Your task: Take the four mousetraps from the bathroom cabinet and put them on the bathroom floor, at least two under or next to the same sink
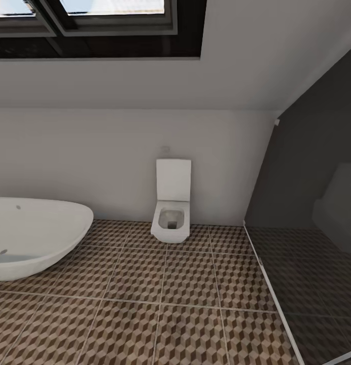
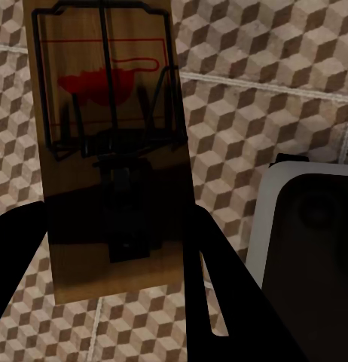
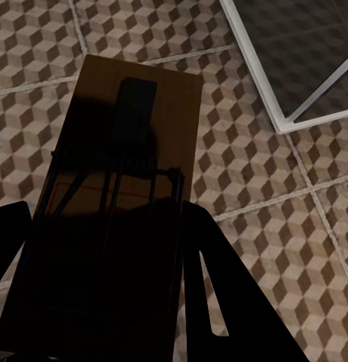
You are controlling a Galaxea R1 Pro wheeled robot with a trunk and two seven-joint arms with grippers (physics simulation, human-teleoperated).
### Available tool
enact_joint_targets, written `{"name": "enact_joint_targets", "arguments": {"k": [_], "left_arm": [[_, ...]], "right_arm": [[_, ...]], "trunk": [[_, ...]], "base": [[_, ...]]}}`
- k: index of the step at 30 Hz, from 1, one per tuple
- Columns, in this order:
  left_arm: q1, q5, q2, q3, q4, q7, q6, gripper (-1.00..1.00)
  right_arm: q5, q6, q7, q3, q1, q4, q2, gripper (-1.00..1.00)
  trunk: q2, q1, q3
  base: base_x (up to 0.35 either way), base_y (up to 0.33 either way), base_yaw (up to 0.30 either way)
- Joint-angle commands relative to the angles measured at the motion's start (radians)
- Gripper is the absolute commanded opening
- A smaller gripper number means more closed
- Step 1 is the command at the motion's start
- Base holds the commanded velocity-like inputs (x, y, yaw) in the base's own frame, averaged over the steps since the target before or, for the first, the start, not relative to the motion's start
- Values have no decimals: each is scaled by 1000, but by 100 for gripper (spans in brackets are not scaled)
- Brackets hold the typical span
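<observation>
In the left wrist view, a tan mousetrap (image 2: 106,90) with a dark wire frame and a red spot hangs above the cube-patterned bathroom floor (image 2: 257,113). My left gripper (image 2: 117,226) is shut on its lower end. In the right wrist view, my right gripper (image 3: 106,219) is shut on a second mousetrap (image 3: 136,113), which is shadowed and held over the same floor (image 3: 242,151). The head view looks across the floor (image 1: 170,304) toward the far wall. The cabinet and the sink are out of view.
A white oval bathtub (image 1: 33,233) stands at the left and a square white toilet (image 1: 171,213) against the far wall. A dark glass partition with a white frame (image 1: 277,304) runs along the right; its frame corner (image 3: 283,113) lies near the right gripper. A white-edged dark body (image 2: 309,241) sits beside the left gripper.
</observation>
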Motion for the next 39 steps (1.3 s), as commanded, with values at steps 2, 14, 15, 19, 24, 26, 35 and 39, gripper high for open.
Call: {"name": "enact_joint_targets", "arguments": {"k": [2, 14, 15, 19, 24, 26, 35, 39], "left_arm": [[-1, -2, -1, -7, 3, 6, -3, -100], [-1, -2, -1, -7, 3, 6, -3, -100], [-1, -2, -1, -7, 3, 6, -3, -100], [-1, -2, -1, -7, 3, 6, -3, -100], [-1, -2, -1, -7, 3, 6, -3, -100], [-1, -2, -1, -7, 3, 6, -3, -100], [-1, -2, -1, -7, 3, 6, -3, -100], [-1, -2, -1, -7, 3, 6, -3, -100]], "right_arm": [[-2, -2, -8, 9, -1, -1, 0, -100], [-2, -2, -8, 8, -1, -1, 0, -100], [-2, -2, -8, 8, -1, -1, 0, -100], [-2, -2, -8, 9, -1, -1, 0, -100], [-2, -2, -8, 8, -1, -1, 0, -100], [-2, -2, -8, 9, -1, 0, 0, -100], [-2, -2, -8, 8, -1, -1, 0, -100], [-2, -2, -8, 8, -1, -1, 0, -100]], "trunk": [[-2, 1, -2], [-2, 1, -2], [-2, 1, -2], [-2, 1, -2], [-2, 1, -2], [-2, 1, -2], [-2, 1, -2], [-2, 1, -2]], "base": [[0, 0, 0], [0, 0, 0], [0, 0, 0], [0, 0, 0], [0, 0, 0], [0, 0, 0], [0, 0, 0], [0, 0, 0]]}}
